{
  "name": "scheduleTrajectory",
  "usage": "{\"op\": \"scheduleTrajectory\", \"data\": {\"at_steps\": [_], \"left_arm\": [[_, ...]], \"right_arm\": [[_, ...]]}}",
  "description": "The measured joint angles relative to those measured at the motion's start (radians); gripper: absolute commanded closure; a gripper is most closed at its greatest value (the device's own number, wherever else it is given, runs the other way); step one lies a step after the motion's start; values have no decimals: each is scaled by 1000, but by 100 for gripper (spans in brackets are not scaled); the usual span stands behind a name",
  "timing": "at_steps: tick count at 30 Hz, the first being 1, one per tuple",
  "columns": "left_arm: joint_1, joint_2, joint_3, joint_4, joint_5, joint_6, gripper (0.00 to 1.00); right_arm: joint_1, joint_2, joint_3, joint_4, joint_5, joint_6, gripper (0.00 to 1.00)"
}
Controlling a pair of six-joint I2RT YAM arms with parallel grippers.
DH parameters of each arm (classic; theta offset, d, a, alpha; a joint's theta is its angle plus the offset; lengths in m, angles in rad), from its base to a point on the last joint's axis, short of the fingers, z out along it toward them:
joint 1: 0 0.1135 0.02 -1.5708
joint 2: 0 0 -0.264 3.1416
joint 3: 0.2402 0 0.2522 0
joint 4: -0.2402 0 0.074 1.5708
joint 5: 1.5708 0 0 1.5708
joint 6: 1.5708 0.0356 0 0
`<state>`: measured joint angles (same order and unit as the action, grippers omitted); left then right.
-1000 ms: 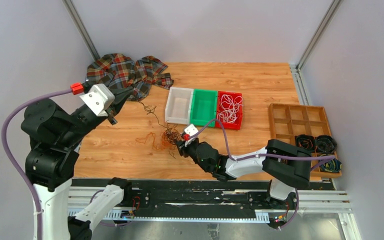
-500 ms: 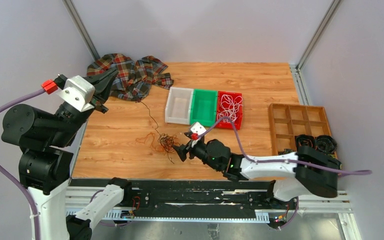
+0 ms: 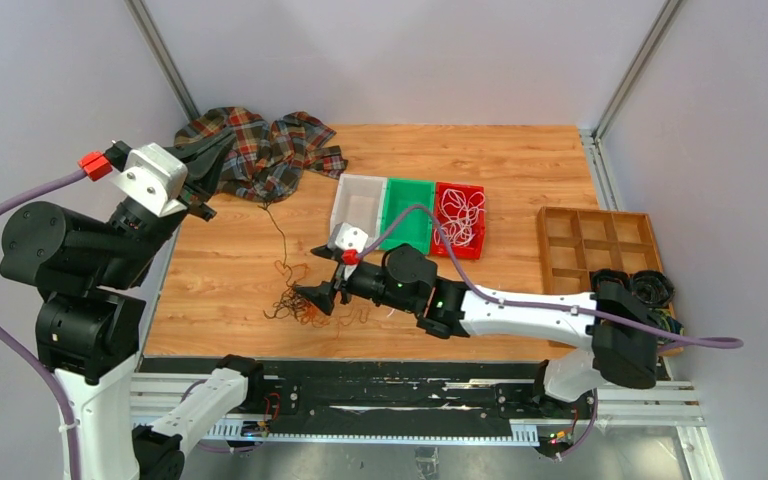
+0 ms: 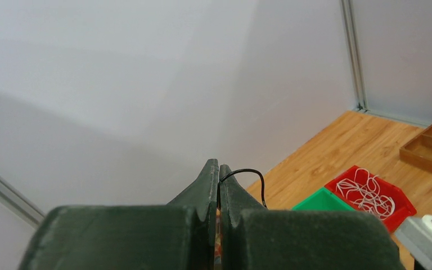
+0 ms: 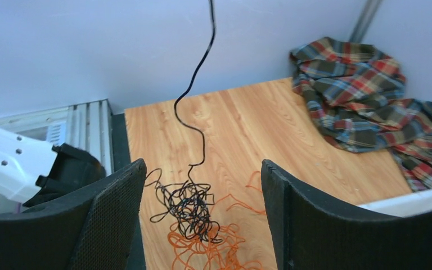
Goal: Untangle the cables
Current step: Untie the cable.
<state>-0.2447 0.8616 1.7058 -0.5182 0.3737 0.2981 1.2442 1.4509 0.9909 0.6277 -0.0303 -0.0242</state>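
**Ana:** Which step of the untangling is in hand?

**Ben:** Pulling the black strand out of the knot, I'd say. The left pincer [image 4: 215,166] is raised well off the worktop [image 5: 247,129], its jaws pressed together on the end of the black cable [image 5: 193,84]. A short loop of that cable curls out just beside its tips.

**Ana:** And the rest of that cable?

**Ben:** It hangs down from the left pincer to the tangle [image 5: 187,209]. The tangle lies on the worktop directly ahead of the right pincer [image 5: 202,169], framed between its two fingers. Black loops sit on top, with the orange cable [image 5: 202,247] beneath them and closer to that pincer's wrist.

**Ana:** Is the right pincer holding anything?

**Ben:** No. Its jaws are spread wide with nothing between them, well above the worktop.

**Ana:** So what does the next move call for?

**Ben:** My guess is that the right pincer should come down and close on orange strands alone. That would pin them while the left draws the black one free. The wires are very thin, so catching both colours would lift the whole clump.

**Ana:** And the white ones?

**Ben:** The white cables [image 3: 460,212] lie in the red bin [image 3: 477,192], well apart from both pincers and clear of the knot.
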Motion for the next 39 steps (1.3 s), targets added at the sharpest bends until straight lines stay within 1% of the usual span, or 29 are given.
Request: {"op": "scheduleTrajectory", "data": {"at_steps": [3,5,10,14,19,23,31,39], "left_arm": [[0,0,5,-6,-1,0,100],[0,0,8,-8,-1,-2,99],[0,0,19,-11,-1,-15,99],[0,1,36,-22,-2,-23,99],[0,0,47,-25,-5,-31,99],[0,0,47,-29,-13,-41,99],[0,5,64,-29,-31,-65,99],[0,5,82,7,-92,-68,100]], "right_arm": [[0,54,22,1,-51,1,26],[0,85,32,3,-60,1,28],[0,189,83,13,-52,2,31],[-7,257,78,45,-42,24,34],[-10,296,20,105,-17,49,35],[-10,325,-15,152,7,63,39],[-10,369,-84,231,62,88,41],[-10,388,-183,339,111,143,42]]}}
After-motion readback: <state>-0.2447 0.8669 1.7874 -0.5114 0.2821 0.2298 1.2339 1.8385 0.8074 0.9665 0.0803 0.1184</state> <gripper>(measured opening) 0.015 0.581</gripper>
